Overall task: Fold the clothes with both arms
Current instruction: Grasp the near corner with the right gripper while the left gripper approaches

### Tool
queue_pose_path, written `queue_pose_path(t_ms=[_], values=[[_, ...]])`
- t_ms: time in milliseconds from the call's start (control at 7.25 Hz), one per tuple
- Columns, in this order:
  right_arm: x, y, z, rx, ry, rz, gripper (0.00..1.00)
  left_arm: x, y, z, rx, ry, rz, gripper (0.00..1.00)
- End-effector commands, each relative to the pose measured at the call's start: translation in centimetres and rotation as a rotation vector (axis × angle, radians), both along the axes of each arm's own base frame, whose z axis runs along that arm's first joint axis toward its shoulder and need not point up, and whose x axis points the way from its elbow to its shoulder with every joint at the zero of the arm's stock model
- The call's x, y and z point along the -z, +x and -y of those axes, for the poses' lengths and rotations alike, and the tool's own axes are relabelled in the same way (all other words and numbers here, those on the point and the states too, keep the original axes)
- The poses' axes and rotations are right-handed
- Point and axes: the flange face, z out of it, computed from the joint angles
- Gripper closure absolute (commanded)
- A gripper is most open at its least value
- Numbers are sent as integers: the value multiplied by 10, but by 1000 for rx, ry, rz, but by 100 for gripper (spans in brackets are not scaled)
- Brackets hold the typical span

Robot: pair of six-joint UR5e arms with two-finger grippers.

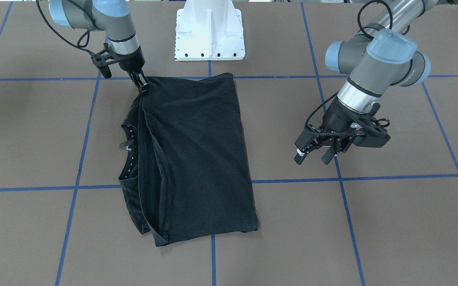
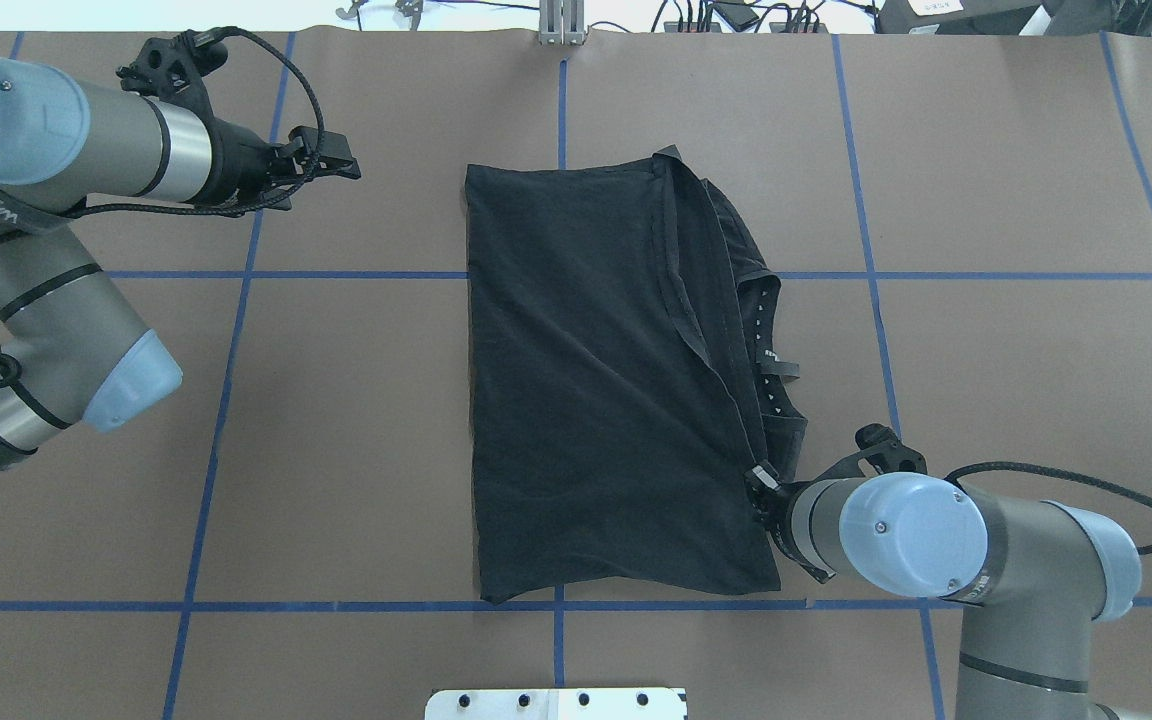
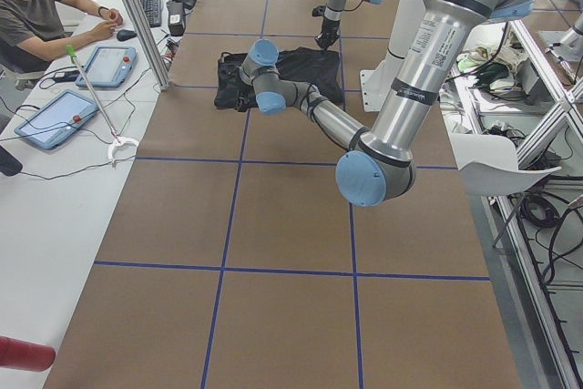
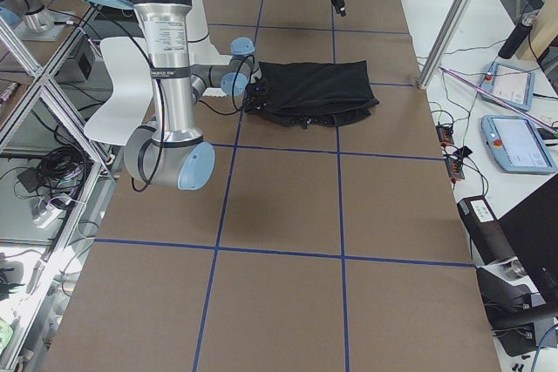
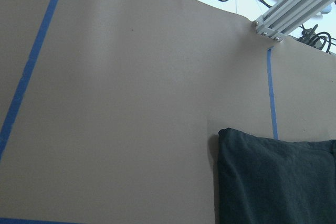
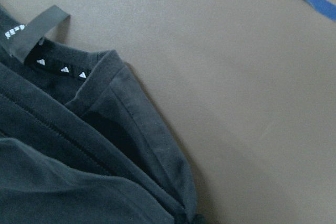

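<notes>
**Shirt [image 1: 197, 159] half-folded, corner pinched**

It lies central on the surface [image 1: 392, 222], one side laid over, collar [image 1: 127, 147] showing at the edge. My right pincer [image 1: 141, 85] is clamped on the corner nearest my base [image 1: 209, 35], likely to settle that layer. My left pincer [image 1: 312, 158] hangs open, well apart, out of the way.

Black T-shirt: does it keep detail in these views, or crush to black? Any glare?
Front-facing view: the T-shirt keeps fold lines and hems, even light, no glare. Overhead view: likewise. Right wrist view: slightly soft, collar tape marks legible. Exterior left view: a small dark patch, little detail. Left wrist view: background beyond the table nearly blown out.
</notes>
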Motion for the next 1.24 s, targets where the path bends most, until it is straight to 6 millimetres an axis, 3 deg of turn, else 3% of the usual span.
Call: queue_pose_path(t_ms=[0, 276, 414, 552, 690, 828, 1104], values=[[5, 3, -3, 12, -8, -3, 100, 42, 35, -69, 58, -157, -187, 0], [8, 3, -3, 33, 4, 1, 100, 45, 95, -177, -8, -278, -254, 0], [12, 7, -2, 42, -8, 14, 100, 25, 137, -232, -14, -318, -221, 0], [12, 10, 1, 41, -15, 16, 100, 22, 156, -263, -32, -319, -212, 1], [13, 10, 1, 40, -13, 17, 100, 8, 176, -283, -62, -341, -164, 2], [13, 10, 2, 39, -14, 18, 100, 1, 189, -299, -87, -356, -137, 12], [13, 10, 2, 40, -13, 17, 100, 5, 202, -317, -118, -364, -134, 22]])
